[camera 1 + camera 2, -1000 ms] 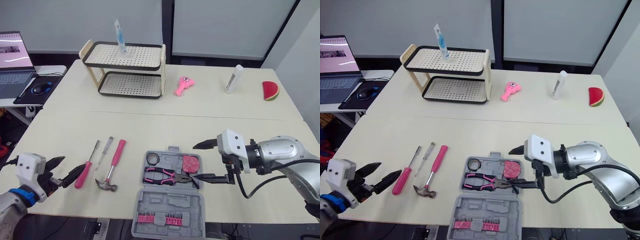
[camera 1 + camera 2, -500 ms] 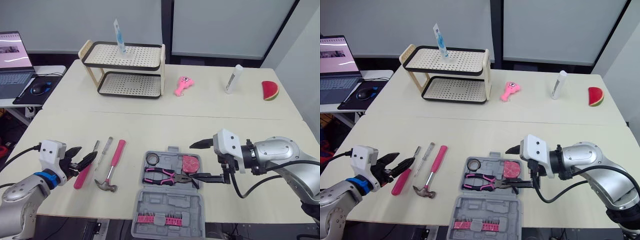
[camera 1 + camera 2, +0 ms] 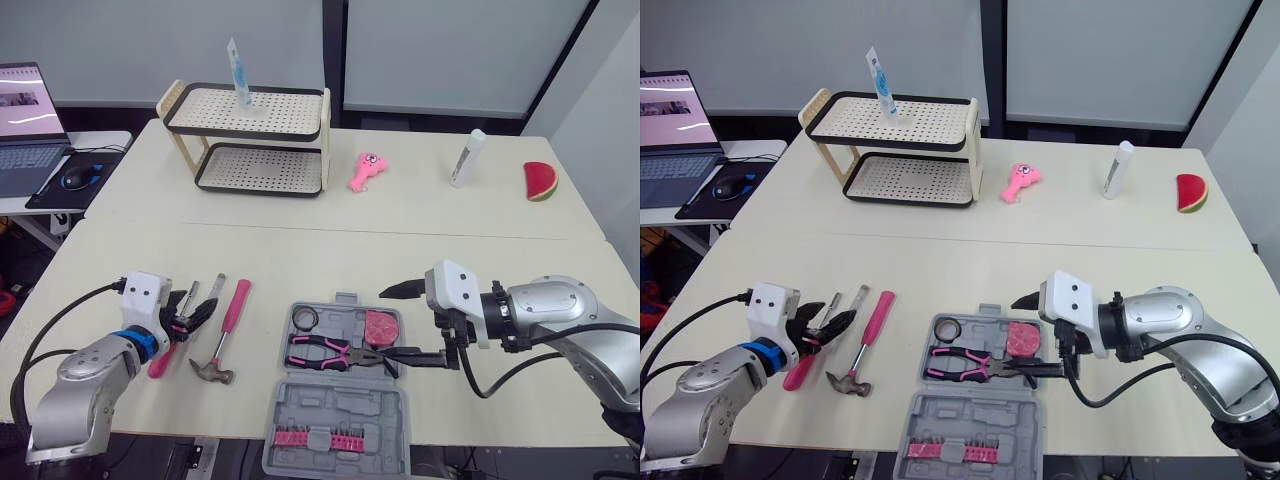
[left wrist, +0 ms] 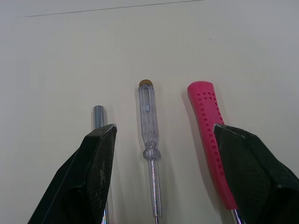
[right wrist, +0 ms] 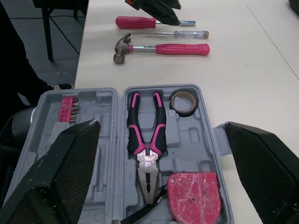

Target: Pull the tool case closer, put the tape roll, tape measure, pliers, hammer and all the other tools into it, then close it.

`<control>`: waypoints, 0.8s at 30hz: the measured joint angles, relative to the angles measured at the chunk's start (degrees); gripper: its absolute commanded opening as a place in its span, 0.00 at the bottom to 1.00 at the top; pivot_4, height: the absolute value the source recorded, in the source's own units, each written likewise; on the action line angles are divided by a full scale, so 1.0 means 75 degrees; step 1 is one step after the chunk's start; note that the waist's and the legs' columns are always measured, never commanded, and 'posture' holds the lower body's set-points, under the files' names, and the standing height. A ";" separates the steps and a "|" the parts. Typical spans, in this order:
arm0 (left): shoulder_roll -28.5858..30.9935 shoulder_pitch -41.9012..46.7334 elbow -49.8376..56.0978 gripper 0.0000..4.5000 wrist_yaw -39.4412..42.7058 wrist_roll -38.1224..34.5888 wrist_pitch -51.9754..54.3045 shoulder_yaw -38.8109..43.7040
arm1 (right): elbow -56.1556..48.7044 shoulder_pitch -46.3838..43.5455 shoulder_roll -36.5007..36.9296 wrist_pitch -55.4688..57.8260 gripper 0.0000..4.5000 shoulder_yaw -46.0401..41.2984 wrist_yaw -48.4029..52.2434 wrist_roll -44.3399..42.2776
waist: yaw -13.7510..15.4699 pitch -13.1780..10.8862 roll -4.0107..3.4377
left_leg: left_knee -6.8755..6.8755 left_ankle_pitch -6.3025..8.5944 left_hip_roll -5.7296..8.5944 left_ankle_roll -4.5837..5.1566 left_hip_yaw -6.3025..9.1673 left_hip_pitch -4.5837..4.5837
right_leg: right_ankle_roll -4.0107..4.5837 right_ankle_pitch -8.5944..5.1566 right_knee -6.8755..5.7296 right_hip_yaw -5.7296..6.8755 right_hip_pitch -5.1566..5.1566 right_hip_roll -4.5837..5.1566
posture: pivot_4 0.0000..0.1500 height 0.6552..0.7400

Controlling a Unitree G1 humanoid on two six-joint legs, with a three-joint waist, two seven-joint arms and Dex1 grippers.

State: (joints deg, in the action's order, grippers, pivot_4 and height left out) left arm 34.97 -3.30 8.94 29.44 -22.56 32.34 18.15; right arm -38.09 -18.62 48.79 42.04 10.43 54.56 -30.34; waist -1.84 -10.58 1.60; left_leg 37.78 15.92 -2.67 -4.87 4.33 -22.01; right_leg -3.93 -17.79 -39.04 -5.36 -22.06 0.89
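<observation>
Tool case [image 3: 338, 412]: grey, open, at the near edge of the surface [image 3: 300, 255], lid laid flat on the robot's side of the tray; pink bit set [image 3: 305, 437] clipped in the lid. Tape roll [image 3: 307, 318]: in the case tray, far left corner. Tape measure [image 3: 381, 326]: pink, in the tray, far right corner. Pliers [image 3: 330, 350]: pink-and-black handles, lying across the tray on the near side of the roll and the measure. Hammer [image 3: 226, 332]: pink handle, on the surface just left of the case, head toward the robot. Clear-handled screwdriver [image 4: 148, 119]: on the surface, next left of the hammer, apart from it. Pink-handled screwdriver [image 3: 160, 358]: leftmost, farthest of the three from the case. Left hand [image 3: 195, 310]: released and empty, fingers spread low over the three loose tools left of the case, one finger above the pink-handled screwdriver's shaft, the other above the hammer handle. Right hand [image 3: 400, 325]: released wide, empty, at the right side of the case, by the tape measure. Two-tier rack [image 3: 250, 140], white bottle [image 3: 467, 158] and watermelon slice [image 3: 541, 182]: well beyond the case.
</observation>
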 measured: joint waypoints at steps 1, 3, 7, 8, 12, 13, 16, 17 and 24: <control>-0.0002 0.0005 0.0001 0.75 -0.0034 0.0013 0.0032 -0.0003 | -0.0005 0.0003 0.0001 0.0004 1.00 0.0000 0.0000 0.0000 | 0.0000 0.0000 0.0000 | 0.0000 0.0000 0.0000 0.0000 0.0000 0.0000 | 0.0000 0.0000 0.0000 0.0000 0.0000 0.0000 | 1.00 0.94; -0.0017 0.0025 0.0020 0.75 -0.0150 0.0061 0.0131 -0.0026 | -0.0007 0.0004 0.0002 0.0019 1.00 0.0000 0.0000 0.0000 | 0.0003 0.0000 0.0000 | 0.0001 0.0000 0.0001 0.0000 0.0001 0.0000 | 0.0000 0.0000 0.0000 0.0000 0.0000 0.0000 | 1.00 0.94; -0.0111 0.0039 0.0025 0.75 -0.0261 0.0139 0.0198 -0.0143 | -0.0013 0.0007 0.0009 0.0055 1.00 0.0000 0.0000 0.0001 | 0.0004 0.0000 0.0000 | 0.0002 0.0000 0.0001 0.0000 0.0001 0.0000 | 0.0000 0.0000 0.0000 0.0000 0.0001 0.0000 | 1.00 0.94; -0.0127 0.0045 0.0025 0.75 -0.0278 0.0146 0.0201 -0.0157 | -0.0015 0.0008 0.0013 0.0060 1.00 0.0000 0.0000 0.0002 | 0.0004 0.0000 0.0000 | 0.0002 0.0000 0.0002 0.0000 0.0002 0.0000 | -0.0001 0.0000 0.0000 0.0001 0.0001 0.0000 | 1.00 0.94; -0.0135 0.0104 0.0024 0.75 -0.0331 0.0157 0.0237 -0.0173 | -0.0068 0.0008 0.0026 0.0078 1.00 0.0000 0.0000 0.0001 | 0.0004 0.0000 0.0000 | 0.0002 0.0000 0.0001 0.0000 0.0004 0.0000 | 0.0000 0.0000 0.0000 0.0002 0.0001 0.0000 | 1.00 0.94; -0.0135 0.0107 0.0024 0.75 -0.0331 0.0157 0.0255 -0.0173 | -0.0071 0.0008 0.0026 0.0082 1.00 0.0000 0.0000 0.0002 | 0.0003 0.0000 0.0000 | 0.0002 0.0000 0.0002 0.0000 0.0003 0.0000 | 0.0000 0.0000 0.0000 0.0002 0.0001 0.0000 | 1.00 0.94; -0.0137 0.0133 0.0019 0.75 -0.0332 0.0165 0.0269 -0.0176 | -0.0074 0.0019 0.0027 0.0113 1.00 0.0000 0.0000 0.0002 | 0.0006 0.0000 0.0000 | 0.0002 0.0000 0.0002 0.0000 0.0004 -0.0001 | -0.0001 0.0000 0.0000 0.0003 0.0001 0.0000 | 1.00 0.94; -0.0139 0.0163 0.0016 0.75 -0.0334 0.0167 0.0270 -0.0178 | -0.0077 0.0027 0.0028 0.0118 1.00 0.0000 0.0000 0.0002 | 0.0007 0.0000 0.0000 | 0.0002 0.0000 0.0002 0.0000 0.0004 -0.0001 | -0.0001 0.0000 0.0000 0.0003 0.0001 0.0000 | 1.00 0.94; -0.0161 0.0220 -0.0039 0.75 -0.0309 0.0164 0.0271 -0.0179 | -0.0142 0.0102 0.0029 0.0123 1.00 -0.0002 -0.0021 0.0010 | 0.0006 0.0000 0.0000 | 0.0002 0.0000 0.0002 0.0000 0.0005 -0.0001 | 0.0000 0.0000 0.0000 0.0003 0.0002 0.0000 | 1.00 0.94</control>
State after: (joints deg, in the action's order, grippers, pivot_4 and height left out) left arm 33.77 -1.65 8.64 27.12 -21.33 34.37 16.81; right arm -39.16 -17.86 49.00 42.96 10.41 54.40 -30.26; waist -1.80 -10.58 1.60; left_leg 37.80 15.92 -2.66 -4.87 4.37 -22.02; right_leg -3.93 -17.78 -39.03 -5.33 -22.05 0.89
